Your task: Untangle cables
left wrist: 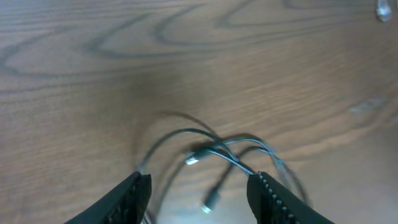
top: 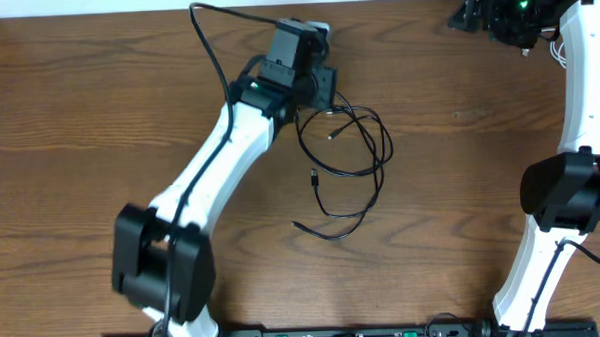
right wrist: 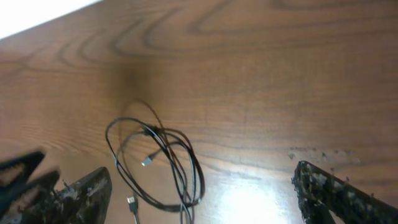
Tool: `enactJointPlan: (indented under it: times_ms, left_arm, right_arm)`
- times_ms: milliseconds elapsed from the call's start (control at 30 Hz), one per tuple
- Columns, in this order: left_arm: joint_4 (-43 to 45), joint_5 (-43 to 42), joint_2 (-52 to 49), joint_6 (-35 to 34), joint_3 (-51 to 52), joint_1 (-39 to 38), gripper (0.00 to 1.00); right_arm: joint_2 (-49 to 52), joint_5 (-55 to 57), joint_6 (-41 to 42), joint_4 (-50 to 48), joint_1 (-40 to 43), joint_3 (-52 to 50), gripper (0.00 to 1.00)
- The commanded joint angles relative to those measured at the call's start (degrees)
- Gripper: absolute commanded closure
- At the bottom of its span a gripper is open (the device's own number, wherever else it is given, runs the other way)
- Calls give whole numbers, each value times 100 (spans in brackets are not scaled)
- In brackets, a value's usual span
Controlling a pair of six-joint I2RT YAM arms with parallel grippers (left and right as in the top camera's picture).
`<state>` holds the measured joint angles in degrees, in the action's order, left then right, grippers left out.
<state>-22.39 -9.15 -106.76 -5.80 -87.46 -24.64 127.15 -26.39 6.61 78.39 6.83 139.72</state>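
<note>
Left wrist: cables blurred, bottom edge cropped.

The cables, thin and dark as far as can be told, lie slack on the wooden surface in a few overlapping loops that cross near the middle, with one small plug end just outside the loops, another inside them, and a loose tail trailing away.

No text, label, brand, number or sign can be read in any view; the wooden table shows only grain.
</note>
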Motion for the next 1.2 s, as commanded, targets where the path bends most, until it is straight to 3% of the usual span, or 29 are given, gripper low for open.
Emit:
enactJointPlan:
  times_ms: [0, 400, 567, 1167]
  left_arm:
    - [203, -184, -514, 498, -4, 225, 46]
    - [752, -647, -1499, 1032, -4, 339, 48]
    - [750, -640, -1628, 1029, -2, 337, 56]
    - [667, 579, -1784, 1029, 35, 337, 58]
  right_arm:
    - [35, 258, -160, 131, -17, 9, 10]
    - [35, 317, -420, 328, -31, 7, 12]
    - [35, 317, -417, 323, -31, 7, 13]
    - [37, 317, -420, 306, -42, 7, 13]
